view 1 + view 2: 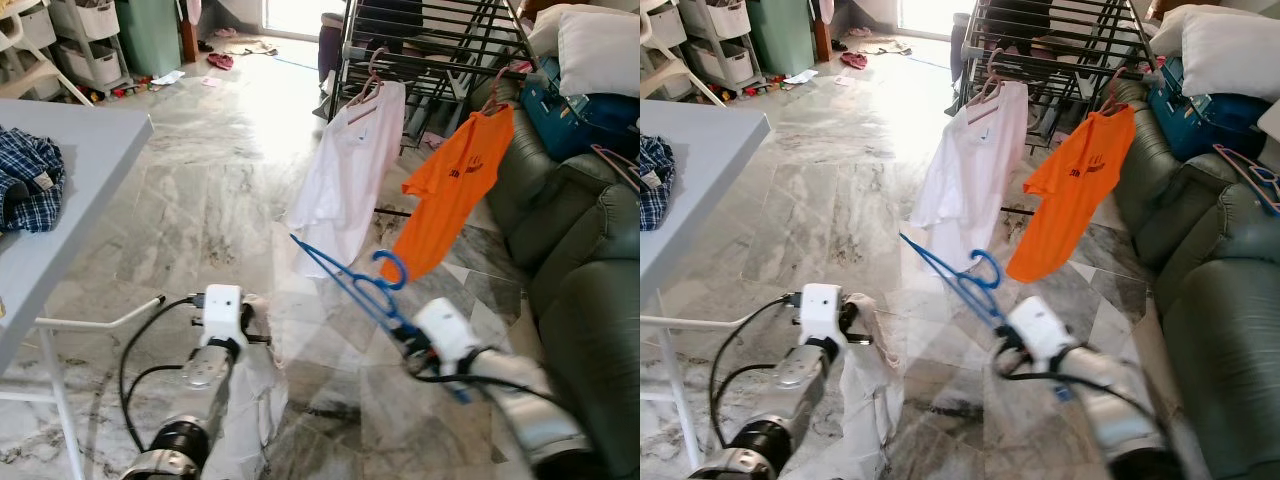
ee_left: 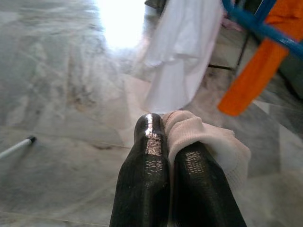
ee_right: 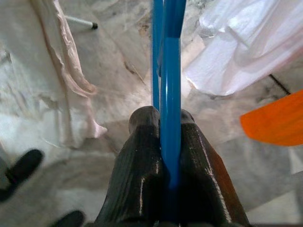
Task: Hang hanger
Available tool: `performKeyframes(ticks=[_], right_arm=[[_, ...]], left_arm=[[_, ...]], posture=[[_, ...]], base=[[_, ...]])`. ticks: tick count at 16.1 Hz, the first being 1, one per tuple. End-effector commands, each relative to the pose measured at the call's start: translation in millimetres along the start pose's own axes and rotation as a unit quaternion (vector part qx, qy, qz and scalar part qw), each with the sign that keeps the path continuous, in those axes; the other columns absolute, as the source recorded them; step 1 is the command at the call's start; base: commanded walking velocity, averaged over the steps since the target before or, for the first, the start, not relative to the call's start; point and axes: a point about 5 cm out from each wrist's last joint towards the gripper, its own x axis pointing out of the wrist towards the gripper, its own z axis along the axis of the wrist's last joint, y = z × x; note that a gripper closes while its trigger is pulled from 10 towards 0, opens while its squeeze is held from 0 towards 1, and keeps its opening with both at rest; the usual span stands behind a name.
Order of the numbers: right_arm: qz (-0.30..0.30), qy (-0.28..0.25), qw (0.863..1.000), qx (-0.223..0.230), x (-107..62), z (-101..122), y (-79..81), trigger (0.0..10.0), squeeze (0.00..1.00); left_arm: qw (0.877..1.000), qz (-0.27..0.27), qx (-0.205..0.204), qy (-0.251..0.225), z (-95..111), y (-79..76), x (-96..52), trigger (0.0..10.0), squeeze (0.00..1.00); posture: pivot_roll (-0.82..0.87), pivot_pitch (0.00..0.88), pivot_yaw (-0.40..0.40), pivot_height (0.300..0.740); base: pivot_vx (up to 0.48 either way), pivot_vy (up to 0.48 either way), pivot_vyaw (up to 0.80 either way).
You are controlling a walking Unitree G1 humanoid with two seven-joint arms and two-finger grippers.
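My right gripper (image 1: pixel 405 330) is shut on a blue plastic hanger (image 1: pixel 350 275), held low over the marble floor with its hook (image 1: pixel 392 268) toward the drying rack (image 1: pixel 440 50); its black fingers (image 3: pixel 142 179) clamp the blue bar (image 3: pixel 171 94). My left gripper (image 1: pixel 262 322) is shut on a pale cream garment (image 1: pixel 250 400) that hangs down from it to the floor; the cloth (image 2: pixel 203 137) bunches between the fingers (image 2: pixel 147 179). A white shirt (image 1: pixel 350 170) and an orange T-shirt (image 1: pixel 450 190) hang on pink hangers from the rack ahead.
A grey table (image 1: pixel 60 200) with a folded plaid garment (image 1: pixel 30 180) stands at my left. A dark green sofa (image 1: pixel 580 260) with pillows and a pink hanger (image 1: pixel 620 165) runs along the right. Storage drawers (image 1: pixel 90 45) stand far left.
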Motion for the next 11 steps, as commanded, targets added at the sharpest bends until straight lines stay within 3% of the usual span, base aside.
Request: performKeyframes(ticks=[1, 3, 7, 11], right_arm=[[-0.032, -0.007, 0.999, 0.02, 5.6, -0.2, -2.1, 10.0, 0.0], [-0.087, -0.026, 0.993, 0.078, 9.2, 0.7, 1.3, 10.0, 0.0], [-0.089, -0.013, 0.99, 0.104, 5.0, -14.0, 20.8, 10.0, 0.0], [-0.097, -0.007, 0.99, 0.103, 8.5, -15.2, 21.6, 10.0, 0.0]], left_arm=[[1.0, 0.002, -0.012, -0.005, -3.8, 2.6, -5.0, 10.0, 0.0], [0.998, 0.007, -0.059, 0.0, -15.6, 2.2, -17.1, 10.0, 0.0], [0.998, -0.032, -0.055, 0.017, -25.0, -9.3, -22.9, 10.0, 0.0], [0.998, -0.028, -0.06, 0.013, -18.0, -5.5, -20.9, 10.0, 0.0]], posture=[[-0.17, 0.0, -0.076, 0.74], [-0.17, 0.0, -0.048, 0.74], [-0.19, 0.0, -0.033, 0.74], [-0.18, 0.0, -0.029, 0.74]], base=[[0.0, 0.0, 0.0], [0.0, 0.0, 0.0], [0.0, 0.0, 0.0], [0.0, -0.066, 0.0]])
